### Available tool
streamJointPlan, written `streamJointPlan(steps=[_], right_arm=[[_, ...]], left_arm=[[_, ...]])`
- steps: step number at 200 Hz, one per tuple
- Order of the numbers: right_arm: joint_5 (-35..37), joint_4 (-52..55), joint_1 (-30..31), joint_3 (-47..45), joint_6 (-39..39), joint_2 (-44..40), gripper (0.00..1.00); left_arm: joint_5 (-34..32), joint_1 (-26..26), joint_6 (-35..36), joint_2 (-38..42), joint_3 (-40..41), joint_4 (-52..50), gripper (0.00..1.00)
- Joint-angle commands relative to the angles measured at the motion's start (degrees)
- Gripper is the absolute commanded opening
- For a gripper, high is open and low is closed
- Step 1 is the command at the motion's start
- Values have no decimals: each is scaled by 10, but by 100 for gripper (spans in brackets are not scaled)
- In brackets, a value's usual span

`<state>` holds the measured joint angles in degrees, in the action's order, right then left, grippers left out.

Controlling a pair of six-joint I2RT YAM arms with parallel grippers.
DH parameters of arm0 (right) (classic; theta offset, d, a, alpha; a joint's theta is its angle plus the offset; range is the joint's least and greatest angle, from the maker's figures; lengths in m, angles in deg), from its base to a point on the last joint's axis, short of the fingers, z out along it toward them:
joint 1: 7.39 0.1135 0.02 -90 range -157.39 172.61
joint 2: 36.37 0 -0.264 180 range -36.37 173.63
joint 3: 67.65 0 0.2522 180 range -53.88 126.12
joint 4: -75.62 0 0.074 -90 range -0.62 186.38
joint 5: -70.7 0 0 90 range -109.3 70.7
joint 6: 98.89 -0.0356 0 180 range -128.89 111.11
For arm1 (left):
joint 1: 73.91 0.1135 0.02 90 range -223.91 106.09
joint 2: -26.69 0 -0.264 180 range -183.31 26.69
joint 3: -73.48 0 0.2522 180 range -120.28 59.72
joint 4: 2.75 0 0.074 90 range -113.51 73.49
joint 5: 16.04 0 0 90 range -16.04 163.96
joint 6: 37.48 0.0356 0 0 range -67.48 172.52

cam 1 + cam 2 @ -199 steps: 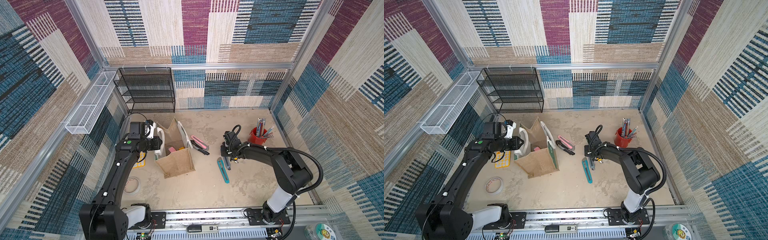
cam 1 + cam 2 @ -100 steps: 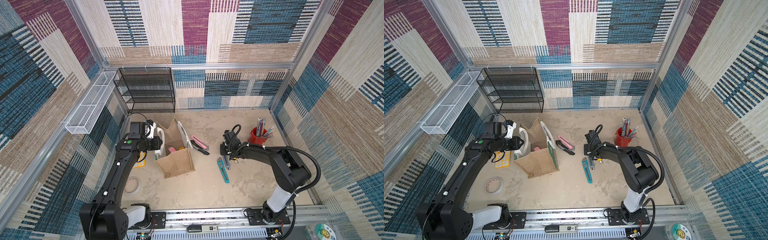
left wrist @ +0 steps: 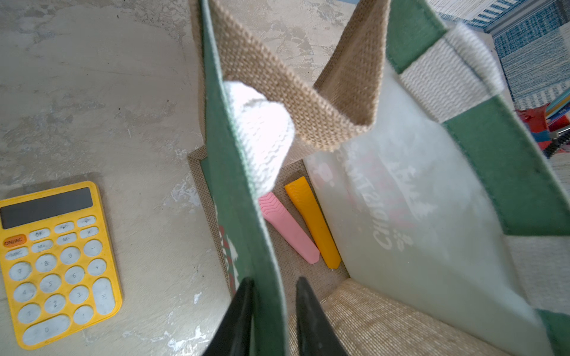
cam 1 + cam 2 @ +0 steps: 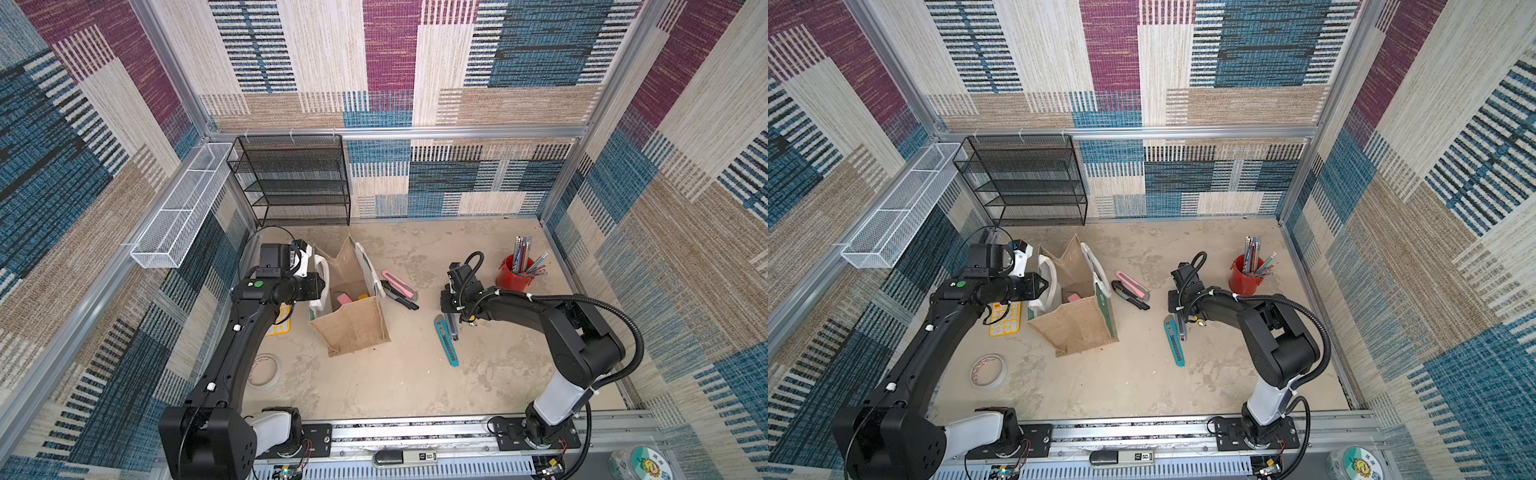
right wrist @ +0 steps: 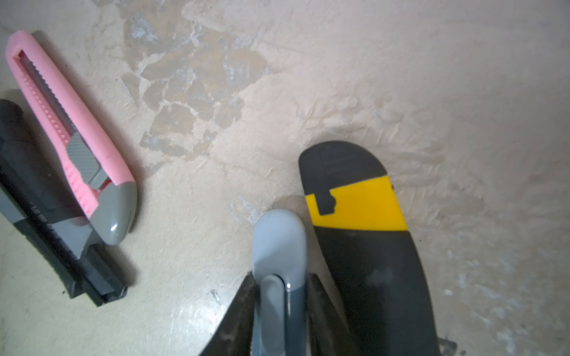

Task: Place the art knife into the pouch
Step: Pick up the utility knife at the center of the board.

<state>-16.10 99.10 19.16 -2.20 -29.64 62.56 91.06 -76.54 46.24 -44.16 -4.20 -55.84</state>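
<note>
We are holding the right gripper (image 5: 280, 296) part open around the grey art knife (image 5: 279, 243), at three o'clock of the open tan-and-green pouch (image 4: 353, 328), whose green wall the left gripper (image 3: 271, 289) is pinching. Only the left wrist view is showing its reversed white lettering (image 3: 382, 234); the right wrist view is cutting off the knife's other end.

The yellow calculator (image 3: 58, 262), lying at nine o'clock from the pouch (image 4: 353, 328) in a top view, has keys reading "ON/AC", "M-", "MRC", "+", "=" and digits 9, 8, 6, 3, 2, 0. Faint white lettering beginning "Chri" shows through the pouch's inner wall.
</note>
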Motion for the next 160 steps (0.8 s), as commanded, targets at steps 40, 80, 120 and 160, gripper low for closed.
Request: streamJointPlan(steps=[40,80,120,160], right_arm=[[1,54,1,-12,-6,8,31],[14,64,1,-11,-4,15,31],[38,84,3,-1,0,30,32],[50,91,7,3,3,36,34]], left_arm=[[15,0,5,-1,-3,-5,27],[16,1,5,-1,-2,-5,27],[18,1,5,-2,-2,-4,27],[18,1,5,-3,-2,-4,27]])
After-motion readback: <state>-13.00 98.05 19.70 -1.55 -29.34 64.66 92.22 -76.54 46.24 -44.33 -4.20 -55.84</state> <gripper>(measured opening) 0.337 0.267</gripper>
